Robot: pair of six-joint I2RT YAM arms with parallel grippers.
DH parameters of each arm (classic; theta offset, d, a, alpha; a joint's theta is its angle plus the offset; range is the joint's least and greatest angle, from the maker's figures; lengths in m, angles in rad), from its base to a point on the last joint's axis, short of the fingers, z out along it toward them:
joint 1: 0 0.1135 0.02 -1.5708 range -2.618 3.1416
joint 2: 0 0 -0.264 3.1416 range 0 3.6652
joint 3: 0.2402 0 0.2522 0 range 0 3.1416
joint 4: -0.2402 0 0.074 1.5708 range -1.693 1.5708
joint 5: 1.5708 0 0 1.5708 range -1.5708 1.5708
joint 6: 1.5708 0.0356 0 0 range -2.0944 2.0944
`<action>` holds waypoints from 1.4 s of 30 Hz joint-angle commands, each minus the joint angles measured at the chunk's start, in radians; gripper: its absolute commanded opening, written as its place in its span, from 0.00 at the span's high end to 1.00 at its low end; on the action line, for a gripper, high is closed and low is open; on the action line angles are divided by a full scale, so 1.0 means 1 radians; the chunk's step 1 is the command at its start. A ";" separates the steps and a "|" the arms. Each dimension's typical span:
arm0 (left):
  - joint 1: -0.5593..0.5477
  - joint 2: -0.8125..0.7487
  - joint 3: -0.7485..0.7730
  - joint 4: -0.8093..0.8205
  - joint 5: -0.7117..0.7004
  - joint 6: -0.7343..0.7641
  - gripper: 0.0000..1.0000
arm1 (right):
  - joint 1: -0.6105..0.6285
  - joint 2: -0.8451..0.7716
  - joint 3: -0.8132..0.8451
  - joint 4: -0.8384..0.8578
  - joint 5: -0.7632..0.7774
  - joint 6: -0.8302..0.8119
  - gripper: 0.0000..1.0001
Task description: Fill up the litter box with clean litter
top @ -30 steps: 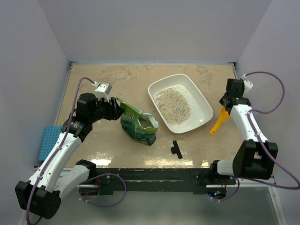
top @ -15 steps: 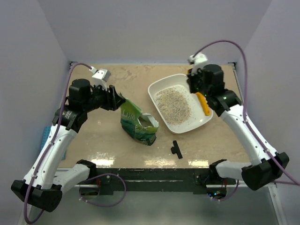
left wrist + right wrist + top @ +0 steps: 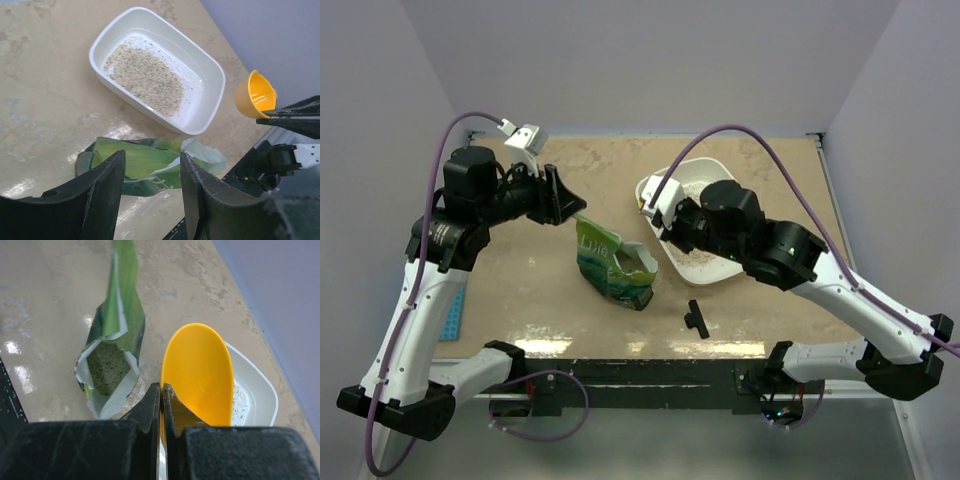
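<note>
While the right gripper (image 3: pixel 161 390) clamps the yellow scoop (image 3: pixel 197 375) near the green bag (image 3: pixel 107 365) (mouth gaping), the left gripper (image 3: pixel 152 159) hangs parted — empty; clean litter (image 3: pixel 145 75) covers part of the litter box (image 3: pixel 205 95).

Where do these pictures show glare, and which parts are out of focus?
Top external: glare patches on the table along its near edge. Left wrist: the left gripper is dark and soft in the foreground, the litter box sharp. Right wrist: glare on the table at left; the right gripper, shut on the yellow scoop, is blurred.
</note>
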 commanded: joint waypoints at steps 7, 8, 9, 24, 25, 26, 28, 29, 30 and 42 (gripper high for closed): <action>-0.003 -0.042 -0.146 0.238 0.272 -0.281 0.48 | 0.268 0.033 0.103 -0.070 0.273 -0.103 1.00; -0.002 -0.045 -0.144 0.238 0.286 -0.290 0.48 | 0.283 0.036 0.105 -0.068 0.278 -0.106 1.00; -0.003 -0.045 -0.144 0.239 0.298 -0.301 0.48 | 0.289 0.043 0.105 -0.065 0.278 -0.109 1.00; -0.003 -0.087 -0.122 0.254 0.366 -0.417 0.48 | 0.375 0.117 0.183 -0.081 0.381 -0.140 1.00; -0.002 -0.088 -0.127 0.258 0.367 -0.420 0.48 | 0.383 0.135 0.192 -0.079 0.381 -0.143 1.00; -0.003 -0.091 -0.132 0.262 0.373 -0.422 0.48 | 0.385 0.145 0.200 -0.079 0.379 -0.148 1.00; -0.002 -0.091 -0.139 0.268 0.378 -0.425 0.49 | 0.395 0.168 0.228 -0.079 0.381 -0.154 1.00; -0.003 -0.090 -0.141 0.268 0.379 -0.425 0.48 | 0.398 0.190 0.235 -0.081 0.384 -0.161 1.00; -0.003 -0.090 -0.142 0.273 0.384 -0.425 0.49 | 0.401 0.203 0.254 -0.081 0.388 -0.164 1.00; -0.003 -0.085 -0.138 0.218 0.398 -0.364 0.51 | 0.408 0.278 0.350 -0.065 0.407 -0.200 1.00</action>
